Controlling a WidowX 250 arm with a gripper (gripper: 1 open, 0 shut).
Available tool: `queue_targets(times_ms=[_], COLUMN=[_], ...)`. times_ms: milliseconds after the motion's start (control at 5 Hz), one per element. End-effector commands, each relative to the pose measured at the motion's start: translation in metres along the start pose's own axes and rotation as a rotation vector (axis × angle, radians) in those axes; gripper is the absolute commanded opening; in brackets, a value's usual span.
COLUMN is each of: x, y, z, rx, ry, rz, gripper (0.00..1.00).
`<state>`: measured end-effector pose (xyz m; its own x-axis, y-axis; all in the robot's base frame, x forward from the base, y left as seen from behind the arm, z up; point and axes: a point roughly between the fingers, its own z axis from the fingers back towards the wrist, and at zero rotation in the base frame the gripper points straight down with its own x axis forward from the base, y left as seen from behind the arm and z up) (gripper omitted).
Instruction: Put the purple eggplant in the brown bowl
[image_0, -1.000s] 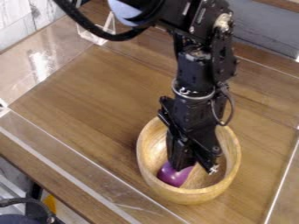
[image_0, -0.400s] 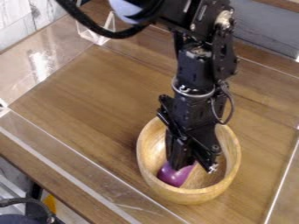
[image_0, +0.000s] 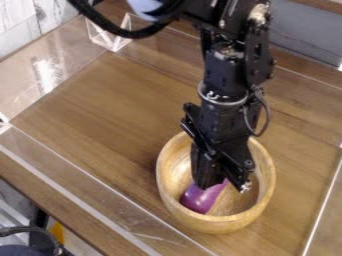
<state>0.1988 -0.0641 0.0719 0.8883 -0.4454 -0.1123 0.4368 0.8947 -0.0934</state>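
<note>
The brown bowl (image_0: 167, 172) stands on the wooden table at the lower right of the camera view. My black arm comes straight down into its hollow. The gripper (image_0: 210, 186) is open over the purple eggplant (image_0: 201, 198), whose glossy lower end shows just below the fingertips, low inside the bowl near its front wall. The fingers hide the eggplant's upper part.
The table (image_0: 107, 110) is a brown wooden surface with a clear plastic wall (image_0: 54, 60) along its left and front edges. Bare tabletop lies to the left of and behind the bowl.
The arm has shifted very slightly up and to the right. The eggplant stays at the fingertips inside the bowl, and the fingers stay open.
</note>
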Motion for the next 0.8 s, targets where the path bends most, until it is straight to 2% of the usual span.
queue_targets(times_ms=[0, 600], x=[0.0072, 0.0046], y=[0.0030, 0.0048], z=[0.0178, 0.0225], rx=[0.017, 0.021], ry=[-0.063, -0.050], rz=[0.009, 0.016], gripper=[0.00, 0.00])
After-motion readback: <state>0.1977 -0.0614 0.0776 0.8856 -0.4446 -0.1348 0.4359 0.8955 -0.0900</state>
